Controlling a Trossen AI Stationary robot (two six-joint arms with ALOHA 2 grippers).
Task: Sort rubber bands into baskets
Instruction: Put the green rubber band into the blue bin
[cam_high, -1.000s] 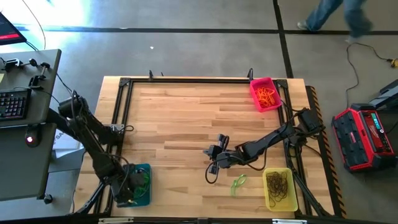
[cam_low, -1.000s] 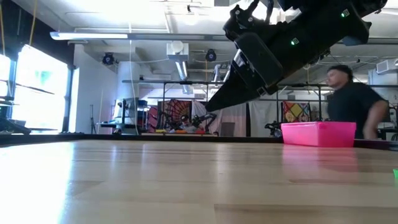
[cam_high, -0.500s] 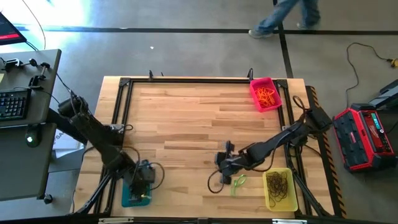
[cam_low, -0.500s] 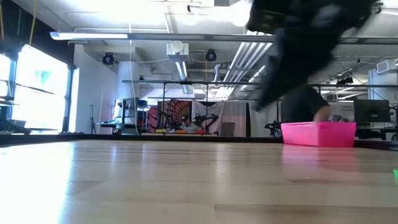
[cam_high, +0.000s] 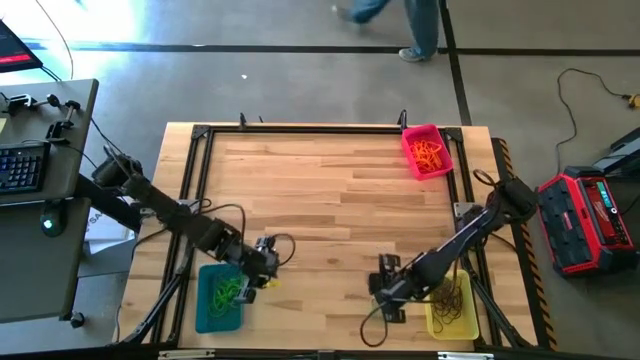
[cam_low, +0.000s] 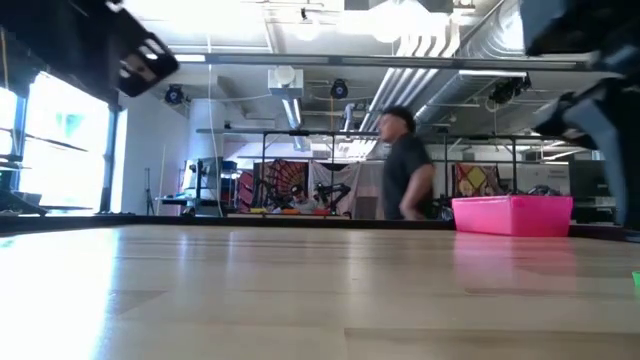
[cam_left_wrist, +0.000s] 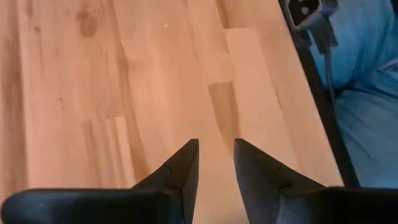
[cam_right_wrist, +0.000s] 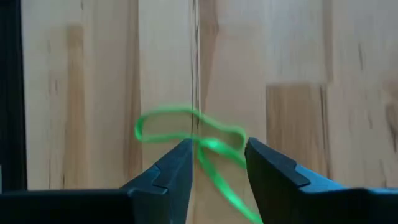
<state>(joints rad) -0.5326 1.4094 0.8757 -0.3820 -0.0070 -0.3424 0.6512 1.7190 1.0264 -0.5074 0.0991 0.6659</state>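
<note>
One green rubber band (cam_right_wrist: 189, 134) lying crosswise just beyond unclenched right claw (cam_right_wrist: 216, 163)

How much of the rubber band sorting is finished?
Mostly done: orange bands lie in the pink basket, green ones in the teal basket, dark ones in the yellow basket. In hand: the right end effector is open around a green rubber band on the table. The left end effector is open and empty. Only that band looks left.

place: workshop hall | cues: concrete floor (cam_high: 300, 85), ceiling ducts (cam_low: 400, 85) (exposed), metal racks (cam_low: 300, 170) behind
</note>
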